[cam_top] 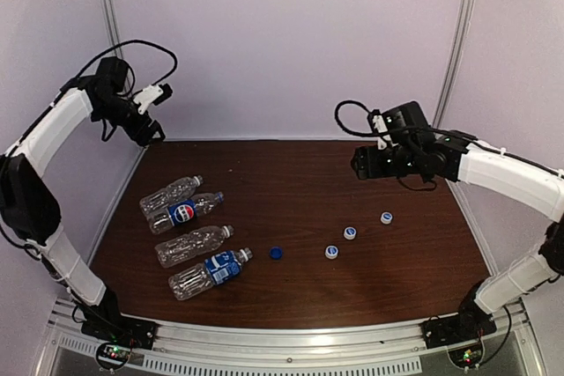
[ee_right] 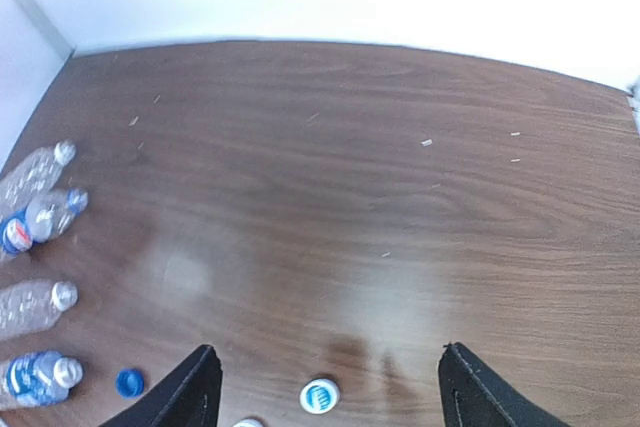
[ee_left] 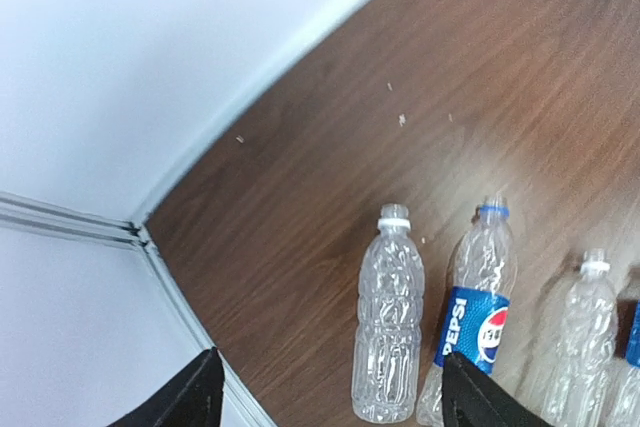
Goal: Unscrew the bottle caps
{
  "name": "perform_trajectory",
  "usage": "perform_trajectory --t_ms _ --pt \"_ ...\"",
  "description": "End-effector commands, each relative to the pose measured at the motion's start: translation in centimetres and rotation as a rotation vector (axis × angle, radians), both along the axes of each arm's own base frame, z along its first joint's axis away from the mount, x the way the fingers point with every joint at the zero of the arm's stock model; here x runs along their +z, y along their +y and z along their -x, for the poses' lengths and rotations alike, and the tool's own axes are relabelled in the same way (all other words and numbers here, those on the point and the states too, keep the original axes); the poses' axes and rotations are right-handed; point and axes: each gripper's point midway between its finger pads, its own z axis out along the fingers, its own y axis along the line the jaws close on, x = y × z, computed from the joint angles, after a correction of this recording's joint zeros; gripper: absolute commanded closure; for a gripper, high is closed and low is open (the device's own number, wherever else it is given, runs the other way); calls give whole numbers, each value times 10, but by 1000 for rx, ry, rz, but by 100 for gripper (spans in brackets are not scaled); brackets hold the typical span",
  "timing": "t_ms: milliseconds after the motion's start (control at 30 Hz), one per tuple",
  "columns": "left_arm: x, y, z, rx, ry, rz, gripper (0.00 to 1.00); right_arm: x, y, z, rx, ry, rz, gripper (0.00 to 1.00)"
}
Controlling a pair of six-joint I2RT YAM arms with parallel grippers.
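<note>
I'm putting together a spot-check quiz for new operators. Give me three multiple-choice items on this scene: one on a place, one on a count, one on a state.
1. Where on the table do the bottles lie?
A. Along its left side
B. Along its right side
C. Against the back wall

2. How many of the loose caps are dark blue?
A. One
B. Two
C. Three

3. What state is the right gripper in?
A. Shut on a cap
B. Shut on a bottle
C. Open and empty

Key:
1 A: all four lie on the side of the left arm.
2 A: one dark blue cap lies beside three white caps.
3 C: its fingers stand wide apart with nothing between them.
</note>
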Motion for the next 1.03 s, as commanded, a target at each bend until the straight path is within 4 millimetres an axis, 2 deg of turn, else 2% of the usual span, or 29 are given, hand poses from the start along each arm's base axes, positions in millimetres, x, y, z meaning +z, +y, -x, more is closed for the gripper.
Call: perform_trajectory --t_ms 0,67,133,267,300,400,500,600,700,800,1000 --pt "58 -1 23 126 -184 157 20 13 -84 -17 -258 -99 -37 23" --pt "59 6 38 178 -220 170 15 20 -123 -12 -355 -140 -46 20" --pt "53 18 51 238 -248 147 11 24 -159 -4 -442 -187 -50 16" --pt "19 52 69 385 -273 127 7 27 -227 29 -647 -341 38 4" --pt "13 57 72 407 -296 143 6 27 -237 38 -681 -381 52 1" --pt "-6 71 79 488 -406 191 3 18 -245 55 -692 -481 43 0" --pt "-33 86 83 636 -413 249 3 3 -258 69 -765 -546 3 0" --pt "-50 86 92 647 -422 260 3 -6 -274 85 -888 -574 -79 0" --pt "-69 79 102 619 -391 287 3 -13 -281 95 -931 -599 -129 0" --pt "-79 75 105 597 -377 288 3 -19 -283 102 -939 -620 -158 0" --pt "-80 77 104 600 -379 287 3 -24 -283 102 -941 -609 -156 0"
